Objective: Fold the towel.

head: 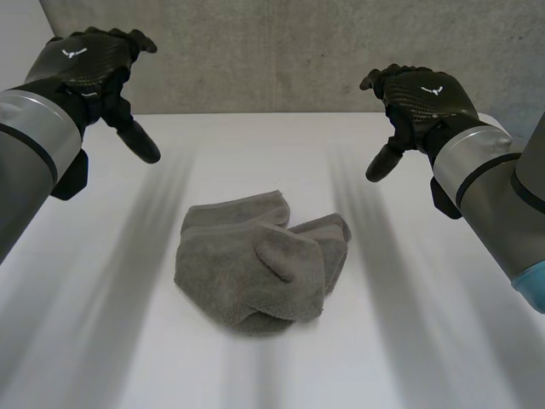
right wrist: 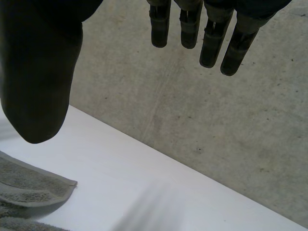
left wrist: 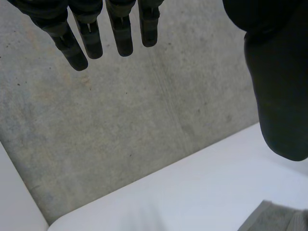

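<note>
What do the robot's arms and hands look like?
The left hand and right hand are black, each with a small white mark on its back. The left arm and right arm are grey with silver bands; the right has a light-blue cap.

A white bench [head: 409, 358], smooth and flat, with a rounded far corner seen in the left wrist view. Right behind it a grey wall [head: 255, 51], rough like stone, dotted with small dark specks and crossed by a few faint lines. Beside that wall, at the far left corner, a plain pale panel [head: 17, 30].
</note>
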`<action>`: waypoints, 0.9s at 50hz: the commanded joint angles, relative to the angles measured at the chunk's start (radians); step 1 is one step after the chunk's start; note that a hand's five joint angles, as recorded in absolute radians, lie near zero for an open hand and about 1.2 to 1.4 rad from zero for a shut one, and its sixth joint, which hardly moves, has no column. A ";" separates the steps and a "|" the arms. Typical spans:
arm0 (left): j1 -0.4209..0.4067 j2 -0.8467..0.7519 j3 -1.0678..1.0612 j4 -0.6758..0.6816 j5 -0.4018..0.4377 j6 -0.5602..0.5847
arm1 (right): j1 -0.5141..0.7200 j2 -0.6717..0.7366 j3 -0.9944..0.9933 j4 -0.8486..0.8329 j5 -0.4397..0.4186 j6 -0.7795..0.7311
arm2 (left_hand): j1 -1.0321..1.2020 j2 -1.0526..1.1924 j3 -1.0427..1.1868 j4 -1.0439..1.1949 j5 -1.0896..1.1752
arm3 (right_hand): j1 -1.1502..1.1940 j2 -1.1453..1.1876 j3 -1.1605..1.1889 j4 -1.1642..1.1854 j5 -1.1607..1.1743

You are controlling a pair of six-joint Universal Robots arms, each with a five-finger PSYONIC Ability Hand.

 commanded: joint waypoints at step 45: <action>-0.159 -0.482 -0.086 0.049 0.212 0.263 | 0.065 0.441 -0.058 0.078 -0.272 -0.288 | 0.564 0.563 0.576 0.554 0.429 | 0.962 0.944 0.947 0.938 0.966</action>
